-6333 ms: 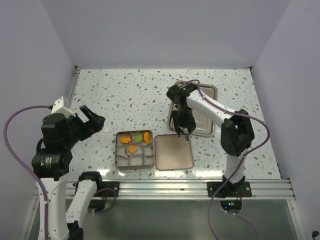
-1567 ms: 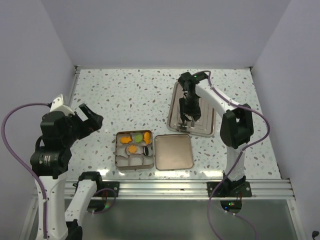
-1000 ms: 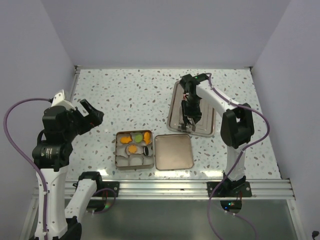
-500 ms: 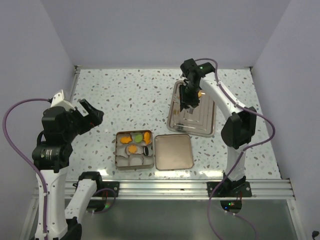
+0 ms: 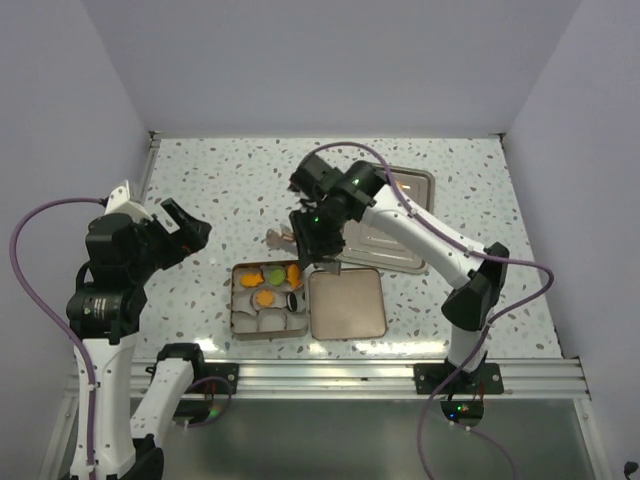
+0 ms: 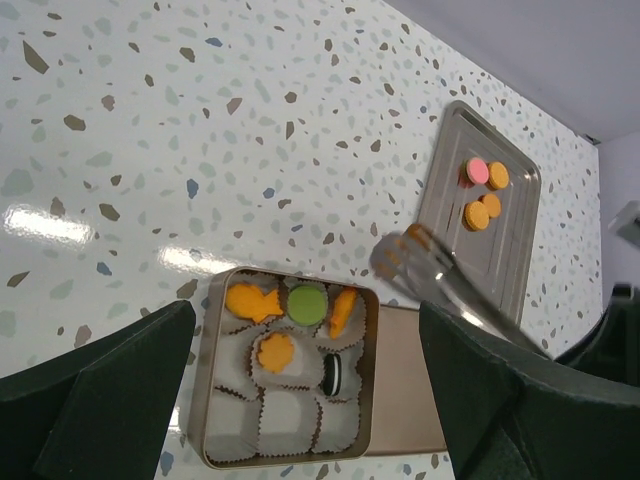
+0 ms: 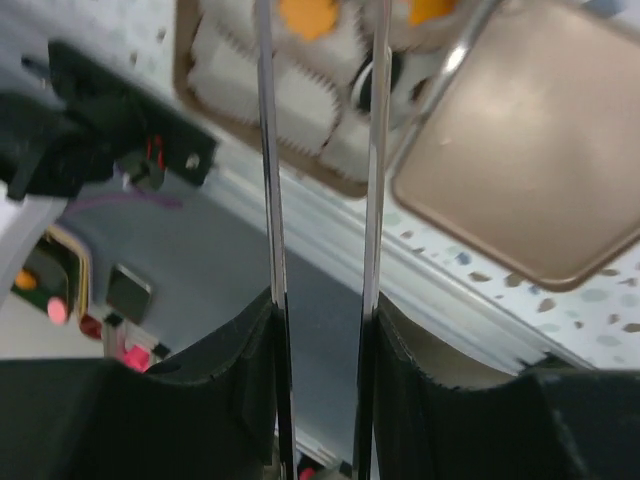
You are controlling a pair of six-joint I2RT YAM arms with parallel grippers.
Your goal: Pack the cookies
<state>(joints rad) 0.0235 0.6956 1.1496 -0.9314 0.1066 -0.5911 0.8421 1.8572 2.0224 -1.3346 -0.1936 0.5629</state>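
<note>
Right gripper [image 7: 320,352] clamped partway on metal tongs [image 7: 268,200], tips near far edge of tin [image 6: 214,400], maybe pinching an orange piece, too blurred to confirm. Left gripper [image 5: 188,225] spread wide, holding nothing, above counter [image 5: 240,185]. Cookies [image 6: 307,302] in tin cups, four more on tray [image 6: 520,250].
</note>
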